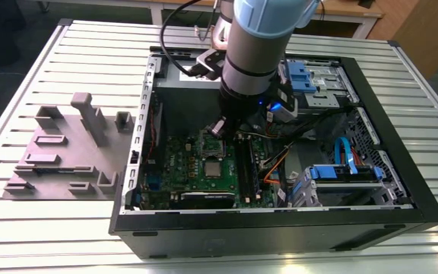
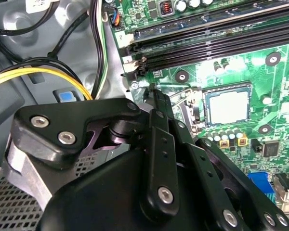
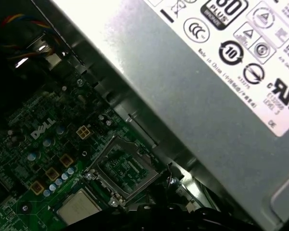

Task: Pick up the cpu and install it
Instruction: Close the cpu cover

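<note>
Right, starting at the exterior view's left: a grey fixture block [image 1: 67, 148] sits on the slatted table [image 1: 44, 234]. Next over is the open PC case [image 1: 280, 228], with the green board [image 1: 177, 171] lying flat in its left half and the grey power box [image 3: 197, 82] at the far end, seen close in the first wrist view. The cpu [image 1: 213, 169] lies flat on that board, silvery top up, roughly mid-board. In the second wrist view the cpu [image 2: 227, 107] sits square inside a dark surround; I can't tell if it's seated or just resting there. Handling, my read: light, rigid and thin, with a smooth metal lid that's likely slippery, and the underside contacts are the fragile part. I'd take it by two opposite edges, keep it level, and avoid dragging it or loading the lid centre. The end effector [image 1: 219, 130] hangs from the arm [image 1: 257, 51] low inside the case, over the far side of the dark socket frame [image 1: 213, 147]. The cpu is on the near side of that frame, close to the end effector but apart from it, not touching. The second wrist view agrees, with a metal frame between tip and cpu. The end effector is pressed together, with nothing in it. Further right are the memory slots [image 1: 247, 168], then the blue drive bays [image 1: 341, 171].
</note>
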Controlling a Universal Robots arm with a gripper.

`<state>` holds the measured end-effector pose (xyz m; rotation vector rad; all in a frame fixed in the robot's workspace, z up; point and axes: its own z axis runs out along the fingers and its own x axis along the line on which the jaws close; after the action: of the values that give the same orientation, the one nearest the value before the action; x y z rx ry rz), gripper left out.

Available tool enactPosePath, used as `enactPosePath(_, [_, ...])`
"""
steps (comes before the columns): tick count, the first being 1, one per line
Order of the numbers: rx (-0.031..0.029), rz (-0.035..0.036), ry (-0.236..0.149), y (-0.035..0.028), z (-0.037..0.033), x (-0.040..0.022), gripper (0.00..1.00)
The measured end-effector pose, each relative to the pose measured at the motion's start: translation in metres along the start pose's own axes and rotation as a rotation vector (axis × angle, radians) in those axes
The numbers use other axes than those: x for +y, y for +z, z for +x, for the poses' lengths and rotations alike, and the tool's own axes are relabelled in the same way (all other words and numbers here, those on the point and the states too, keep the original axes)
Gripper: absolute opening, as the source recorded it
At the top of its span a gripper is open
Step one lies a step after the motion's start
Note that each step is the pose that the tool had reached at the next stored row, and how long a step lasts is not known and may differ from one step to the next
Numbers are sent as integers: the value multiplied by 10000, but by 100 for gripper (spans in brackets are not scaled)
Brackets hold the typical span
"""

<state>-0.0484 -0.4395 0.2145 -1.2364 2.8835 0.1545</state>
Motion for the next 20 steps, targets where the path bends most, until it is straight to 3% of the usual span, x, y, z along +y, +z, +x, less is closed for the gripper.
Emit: enactPosePath(20, [-22,-21,-5,-54,14,-11,10])
